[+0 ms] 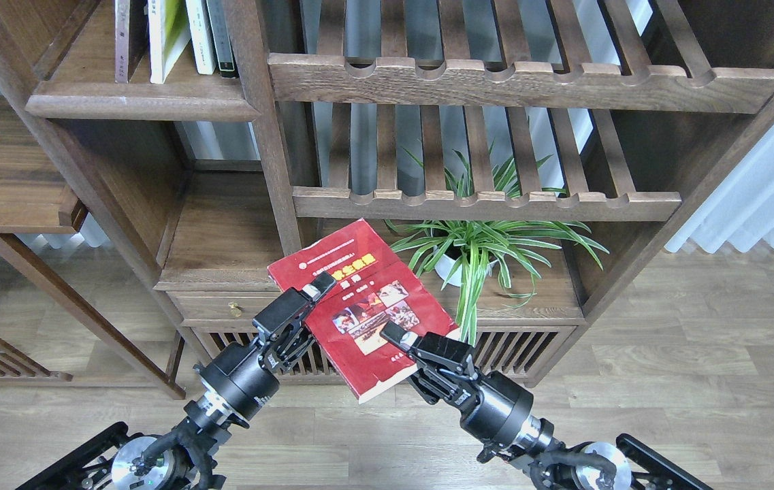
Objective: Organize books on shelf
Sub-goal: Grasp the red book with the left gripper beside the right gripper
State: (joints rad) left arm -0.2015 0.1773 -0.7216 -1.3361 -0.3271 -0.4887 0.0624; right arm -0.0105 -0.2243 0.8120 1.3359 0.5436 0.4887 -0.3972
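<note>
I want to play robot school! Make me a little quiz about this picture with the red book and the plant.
1. True or false: both robot hands hold the red book.
2. What sits behind the book's right side? A) spider plant B) lamp C) clock
3. Fill in: the upright books stand on the shelf at the upper ____.

Key
1. True: the left hand grips its left edge, and the right hand grips its lower right part.
2. A: the spider plant in a white pot.
3. left
</note>
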